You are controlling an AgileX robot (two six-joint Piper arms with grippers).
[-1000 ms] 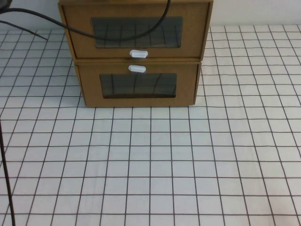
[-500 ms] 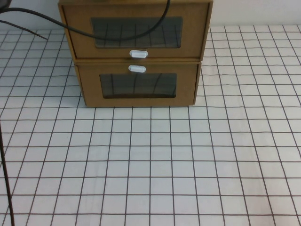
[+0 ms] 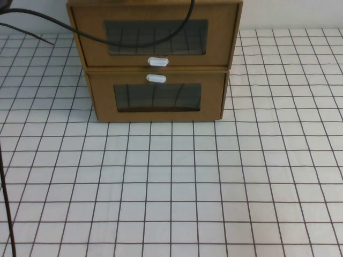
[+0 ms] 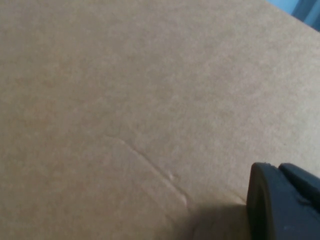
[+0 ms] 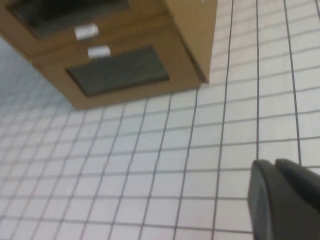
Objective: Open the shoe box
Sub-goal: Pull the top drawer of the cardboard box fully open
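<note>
From the high view, the shoe box stands at 12 o'clock on the table, a brown cardboard stack of two compartments, both fronts closed. Each front has a dark window, and what lies behind the panes cannot be made out. The upper pull and the lower pull, both white, sit one just above the other at the seam between the fronts. A black cable hangs across the upper window, and a second cable runs down the 9 o'clock edge. The gridded cloth lies bare from 3 o'clock through 6 to 9, with a narrower strip beside the box at 2 o'clock. In the left wrist view, the left gripper hangs close over a plain cardboard surface with a faint crease, casting a shadow on it; how its jaws stand does not show. In the right wrist view, the right gripper hovers above the cloth, well apart from the shoe box, its fingers pressed together and holding nothing; both pulls and the lower window show there.
</note>
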